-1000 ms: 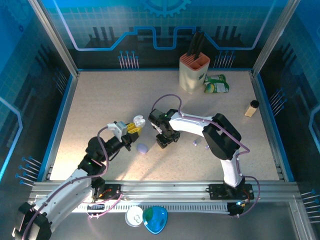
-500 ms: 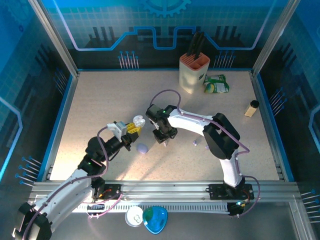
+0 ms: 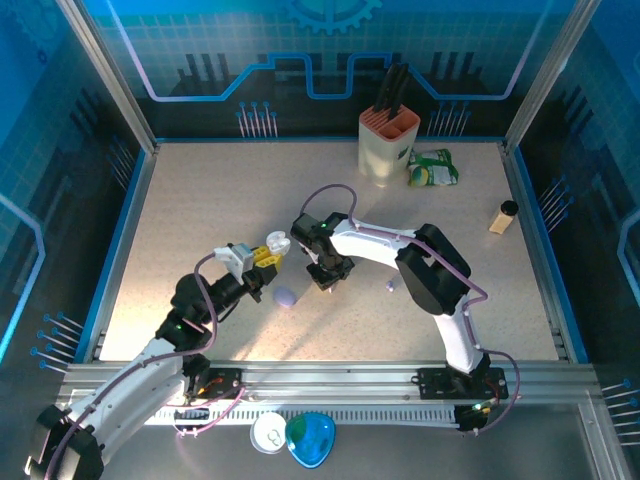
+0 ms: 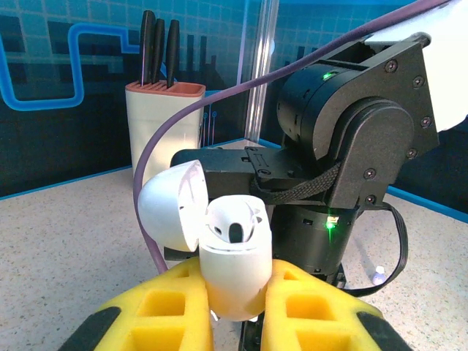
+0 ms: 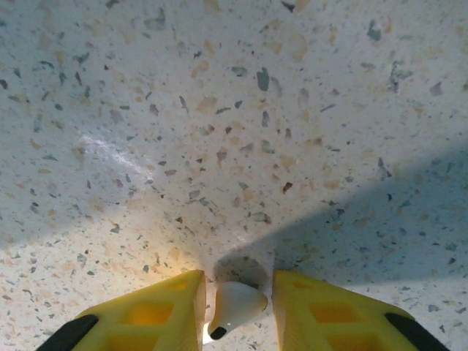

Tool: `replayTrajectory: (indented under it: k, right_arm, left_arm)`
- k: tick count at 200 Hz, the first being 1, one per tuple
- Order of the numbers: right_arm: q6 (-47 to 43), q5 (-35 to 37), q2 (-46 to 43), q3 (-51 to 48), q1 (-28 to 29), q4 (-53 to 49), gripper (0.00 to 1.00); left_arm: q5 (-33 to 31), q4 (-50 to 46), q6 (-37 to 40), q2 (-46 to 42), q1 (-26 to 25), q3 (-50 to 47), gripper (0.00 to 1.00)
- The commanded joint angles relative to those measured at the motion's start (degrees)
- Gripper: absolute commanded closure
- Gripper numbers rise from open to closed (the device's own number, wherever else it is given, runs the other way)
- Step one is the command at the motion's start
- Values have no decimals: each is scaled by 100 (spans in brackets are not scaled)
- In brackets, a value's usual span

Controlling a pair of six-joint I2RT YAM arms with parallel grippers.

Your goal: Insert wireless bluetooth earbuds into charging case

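Observation:
My left gripper (image 4: 235, 284) is shut on a white charging case (image 4: 230, 263), held upright with its lid (image 4: 172, 205) swung open to the left and its sockets showing. From above, the case (image 3: 277, 241) sits at the tip of the left gripper (image 3: 268, 255). My right gripper (image 5: 235, 294) points down at the speckled table and is closing on a white earbud (image 5: 238, 306), whose shadow lies below it. In the top view the right gripper (image 3: 328, 278) hangs just right of the case. A tiny lilac earbud (image 3: 390, 286) lies on the table to the right.
A lilac pebble-shaped case (image 3: 286, 297) lies between the grippers, nearer me. A knife block (image 3: 388, 145), a green packet (image 3: 433, 167) and a small bottle (image 3: 503, 216) stand at the back right. A white disc (image 3: 270, 432) and a blue-green thing (image 3: 310, 438) lie past the near rail.
The right gripper has slid left and slightly back, closer to the open case. The left arm and the case have stayed put.

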Motion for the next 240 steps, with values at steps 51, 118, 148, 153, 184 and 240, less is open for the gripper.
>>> replayTrajectory:
  k: [51, 118, 148, 153, 184, 240]
  right_arm:
    - [57, -119, 323, 117, -68, -107, 76]
    - [193, -129, -441, -297, -143, 416, 79]
    - [277, -83, -1139, -747, -280, 1024, 79]
    - [299, -93, -1275, -827, -308, 1132, 79]
    - [399, -302, -2199, -1481, -458, 2131, 80]
    - [56, -530, -3554, -1910, -568, 2984, 79]
  left_arm:
    - [177, 303, 36, -6, 51, -66, 100]
    - [210, 276, 45, 39, 51, -37, 100]
    - [241, 356, 28, 101, 54, -28, 100]
    - [243, 376, 19, 118, 51, -23, 100]
    - [292, 465, 18, 263, 52, 12, 100]
    - [377, 756, 31, 640, 55, 103, 100]
